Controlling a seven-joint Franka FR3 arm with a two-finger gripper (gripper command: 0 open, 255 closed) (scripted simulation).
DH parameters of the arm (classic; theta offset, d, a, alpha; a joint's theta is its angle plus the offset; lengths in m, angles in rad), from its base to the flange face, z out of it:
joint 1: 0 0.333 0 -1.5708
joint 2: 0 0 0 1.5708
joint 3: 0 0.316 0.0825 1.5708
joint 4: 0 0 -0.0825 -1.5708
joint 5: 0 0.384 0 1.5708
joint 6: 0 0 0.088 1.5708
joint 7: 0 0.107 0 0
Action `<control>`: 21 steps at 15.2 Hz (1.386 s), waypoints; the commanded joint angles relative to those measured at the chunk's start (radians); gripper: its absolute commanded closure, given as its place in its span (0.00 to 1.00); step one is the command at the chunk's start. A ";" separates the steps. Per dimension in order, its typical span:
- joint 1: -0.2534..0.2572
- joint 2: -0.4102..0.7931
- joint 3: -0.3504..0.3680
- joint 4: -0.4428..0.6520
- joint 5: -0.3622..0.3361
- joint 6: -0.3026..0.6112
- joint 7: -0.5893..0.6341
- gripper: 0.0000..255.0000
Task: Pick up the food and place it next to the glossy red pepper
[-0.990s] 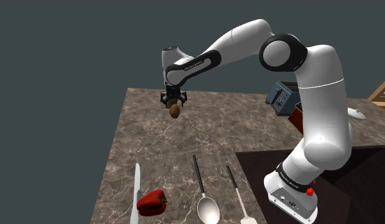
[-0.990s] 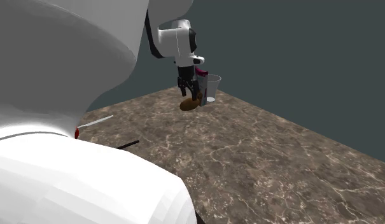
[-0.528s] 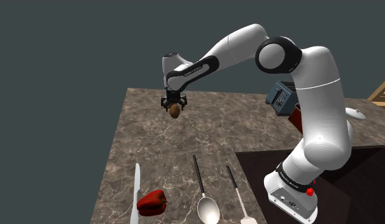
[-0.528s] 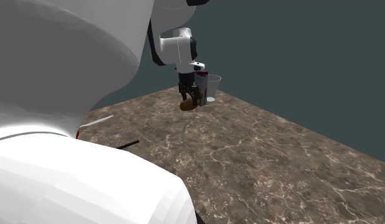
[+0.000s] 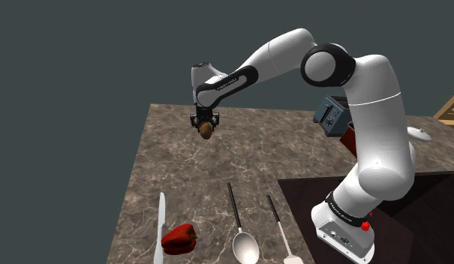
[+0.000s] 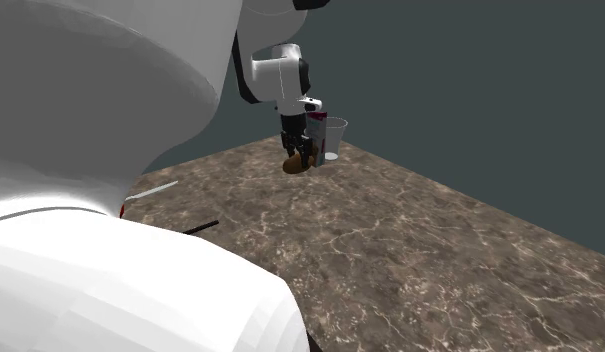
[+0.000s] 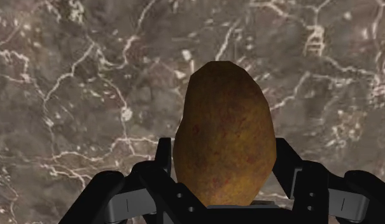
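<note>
A brown potato point(image 5: 206, 130) rests on the far part of the marble countertop point(image 5: 240, 161), clasped between the black fingers of my gripper point(image 5: 205, 124), which is shut on it. In the wrist view the potato point(image 7: 224, 133) stands between the two fingers point(image 7: 164, 156) of the gripper point(image 7: 224, 153), with only veined stone beneath. The second exterior view has the potato point(image 6: 296, 164) under the gripper point(image 6: 296, 155), just in front of a clear cup. The glossy red pepper point(image 5: 178, 238) lies near the counter's front edge, far from the gripper.
A knife point(image 5: 159, 229) lies just left of the pepper, and a long-handled spoon and a spatula lie to its right. A blue-grey toaster point(image 5: 334, 114) stands behind the arm. The clear cup point(image 6: 334, 137) and a small carton stand at the counter's far corner.
Over the second the hand came down around the potato, which stayed where it lay. In the last half second almost nothing moved.
</note>
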State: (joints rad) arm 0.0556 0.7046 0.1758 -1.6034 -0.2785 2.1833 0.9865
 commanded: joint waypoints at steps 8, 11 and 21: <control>-0.001 -0.009 0.002 -0.001 0.002 -0.008 -0.002 1.00; -0.003 -0.034 0.006 0.000 0.008 -0.033 -0.008 1.00; -0.010 -0.110 0.019 0.017 0.029 -0.125 -0.027 1.00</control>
State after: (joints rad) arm 0.0459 0.6025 0.1933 -1.5865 -0.2517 2.0671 0.9608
